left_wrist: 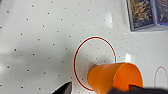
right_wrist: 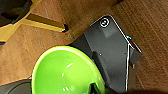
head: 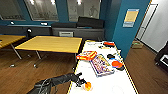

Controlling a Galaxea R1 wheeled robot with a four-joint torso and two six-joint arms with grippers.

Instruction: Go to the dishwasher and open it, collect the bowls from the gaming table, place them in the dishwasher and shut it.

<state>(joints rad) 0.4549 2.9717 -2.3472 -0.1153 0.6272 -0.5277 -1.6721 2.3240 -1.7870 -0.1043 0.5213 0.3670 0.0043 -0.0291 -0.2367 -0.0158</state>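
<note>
The left arm reaches in over the near edge of the gaming table (head: pixel 110 82), the white-topped bench with its yellow trim, and the left end effector (head: pixel 83 84) is open around the rim of an orange bowl (head: pixel 88 86). From the left wrist view that orange bowl (left_wrist: pixel 115 77) is tipped on its side, rim facing away, resting on the dotted white surface and overlapping a red circle (left_wrist: pixel 93 62) printed on it. Over on the right wrist view, a bright green bowl (right_wrist: pixel 66 71) sits right up against the camera, gripped at its rim by the right end effector (right_wrist: pixel 93 88), with the brown wooden floor (right_wrist: pixel 150 30) and the robot's dark base (right_wrist: pixel 110 50) underneath it, and a yellow table leg (right_wrist: pixel 37 22) off to one side. Back on the bench, further along, lie a red and yellow box (head: pixel 86 55), a colourful flat game box (head: pixel 101 65), a red disc (head: pixel 117 64) and some dark pieces near the far end. Beyond the bench stand plain yellow-topped tables (head: pixel 52 43) and a dark counter (head: pixel 77 31) against the blue wall (head: pixel 125 32).
</note>
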